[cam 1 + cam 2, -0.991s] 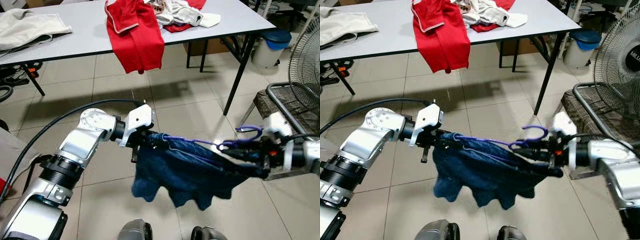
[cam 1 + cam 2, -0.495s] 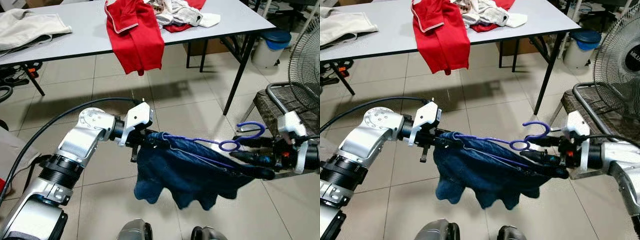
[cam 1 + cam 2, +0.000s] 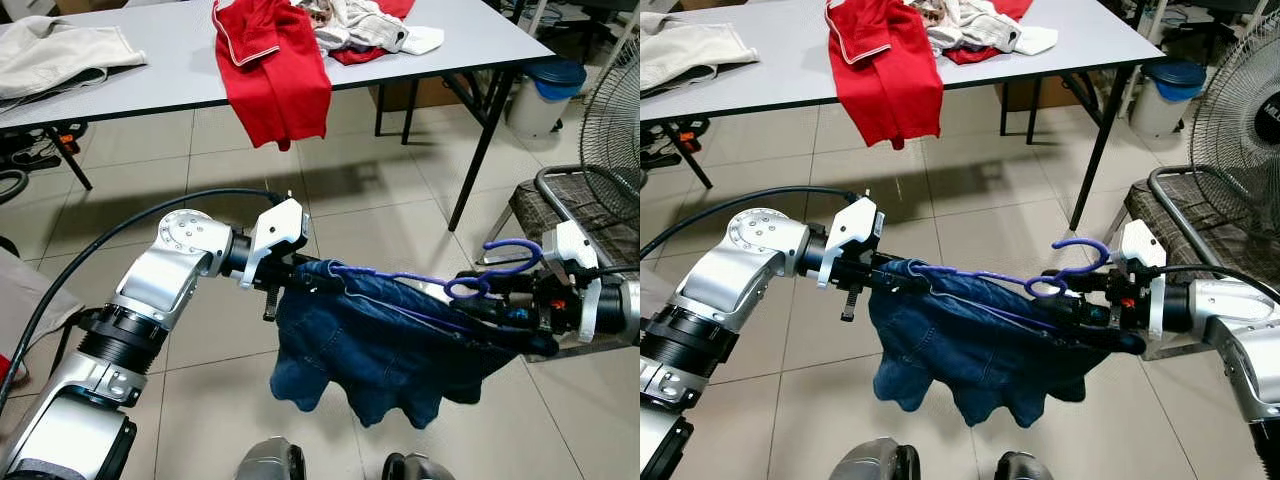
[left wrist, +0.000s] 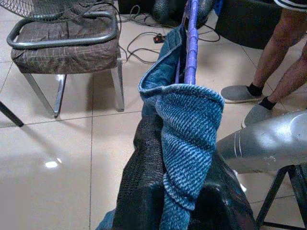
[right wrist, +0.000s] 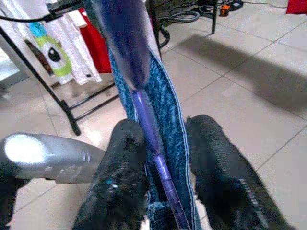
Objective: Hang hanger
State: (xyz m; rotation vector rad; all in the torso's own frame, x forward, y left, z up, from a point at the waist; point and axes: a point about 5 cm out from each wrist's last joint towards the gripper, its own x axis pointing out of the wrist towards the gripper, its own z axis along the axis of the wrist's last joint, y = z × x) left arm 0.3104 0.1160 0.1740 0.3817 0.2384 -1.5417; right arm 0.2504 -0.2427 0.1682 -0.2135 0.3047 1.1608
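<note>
Hanger (image 3: pixel 420 280) with blue garment (image 3: pixel 380 350) is clamped by left gripper (image 3: pixel 300 283), with right gripper (image 3: pixel 485 305) open around it.

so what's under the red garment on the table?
The red garment lies on the grey table and drapes over its front edge, above tiled floor. The tabletop beneath it is covered; whether anything lies there can't be seen.

Purple hanger (image 3: pixel 440 283): smooth, slightly glossy plastic. Blue garment (image 3: pixel 380 345): coarse twill cloth, denim-like, matt, with its ribbed weave plain in the left wrist view. Left gripper (image 4: pixel 182 191) and right gripper (image 5: pixel 165 177): fingers of matt black, finely textured material. Arms: brushed silver metal with white housings. Floor (image 3: pixel 240 190): glossy pale tiles. Table (image 3: pixel 150 70): smooth matt grey top. Chair (image 4: pixel 67 48): woven checked cloth seat, dull metal tube frame.
</note>
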